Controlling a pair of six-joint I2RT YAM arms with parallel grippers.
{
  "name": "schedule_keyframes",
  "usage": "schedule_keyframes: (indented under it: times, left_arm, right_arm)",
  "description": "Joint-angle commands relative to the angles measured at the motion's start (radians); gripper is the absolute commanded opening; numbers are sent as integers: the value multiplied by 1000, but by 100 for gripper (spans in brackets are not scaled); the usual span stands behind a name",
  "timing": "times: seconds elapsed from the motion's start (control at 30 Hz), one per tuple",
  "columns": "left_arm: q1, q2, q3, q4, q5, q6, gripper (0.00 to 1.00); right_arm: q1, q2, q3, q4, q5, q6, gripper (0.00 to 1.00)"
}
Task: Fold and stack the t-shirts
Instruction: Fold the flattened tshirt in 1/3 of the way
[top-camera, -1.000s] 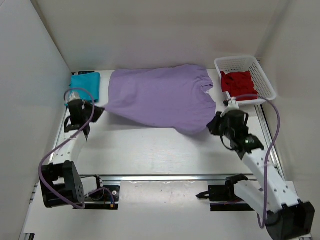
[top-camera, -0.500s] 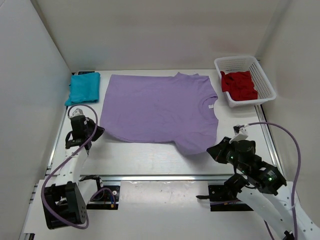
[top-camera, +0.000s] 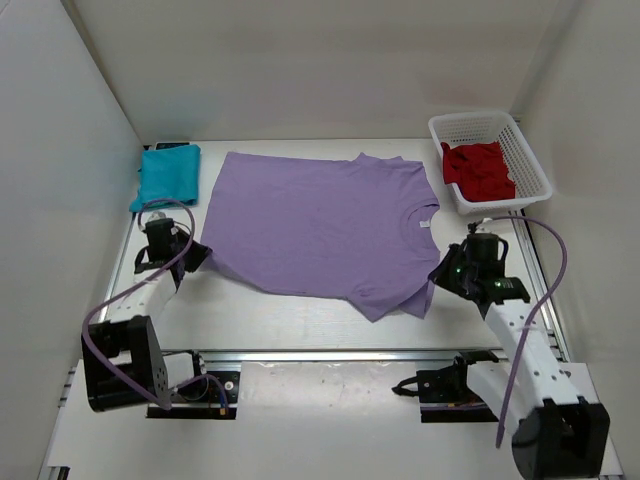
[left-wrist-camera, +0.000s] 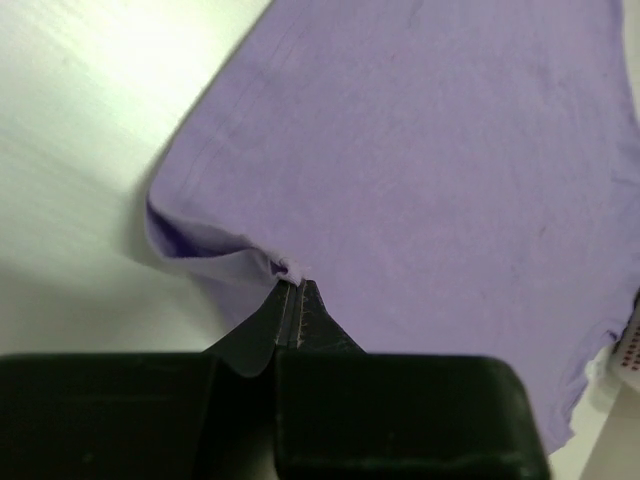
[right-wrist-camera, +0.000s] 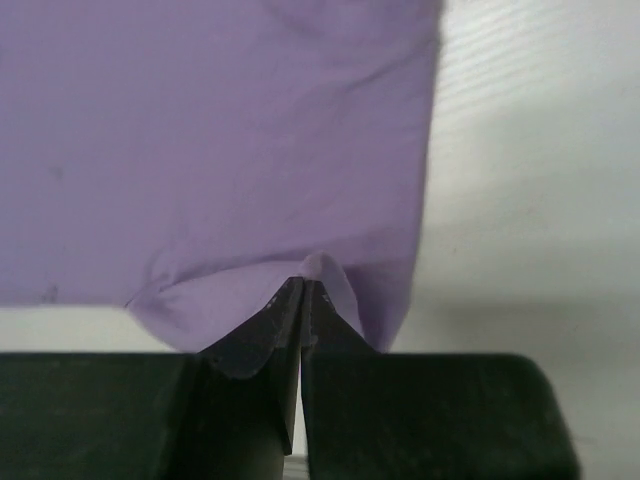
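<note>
Now my left end effector (top-camera: 198, 258) and right end effector (top-camera: 438, 276) each pinch a near corner of the lavender t-shirt (top-camera: 320, 220), spread on the counter (top-camera: 280, 320), long axis crosswise between them.

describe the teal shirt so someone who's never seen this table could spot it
Start at the big lavender t-shirt spread out across the middle of the table. Just past its far left corner, near the left wall, lies the teal t-shirt. It alone is folded into a small neat rectangle; the dark red t-shirt sits crumpled in the white basket on the far right.
</note>
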Motion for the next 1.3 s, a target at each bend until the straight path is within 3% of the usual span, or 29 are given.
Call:
schedule_keyframes:
  times: [0.0,0.2,0.73,1.17,1.27]
  left_arm:
    - [12,38,84,84,-8,-60,0]
    - [22,185,154,123,6,-103,0]
    - [13,391,300,162,-14,-114,0]
    - [2,514,383,196,-13,-103,0]
    - [17,519,377,196,-8,-95,13]
  right_arm:
    - [-98,82,40,230,-133,-119,1]
    - [-100,326,138,369,-104,-122,0]
    - [-169,731,471,475,-110,-130,0]
    - [-158,927,606,528,-79,-133,1]
    - [-143,963,660,510,-68,-144,2]
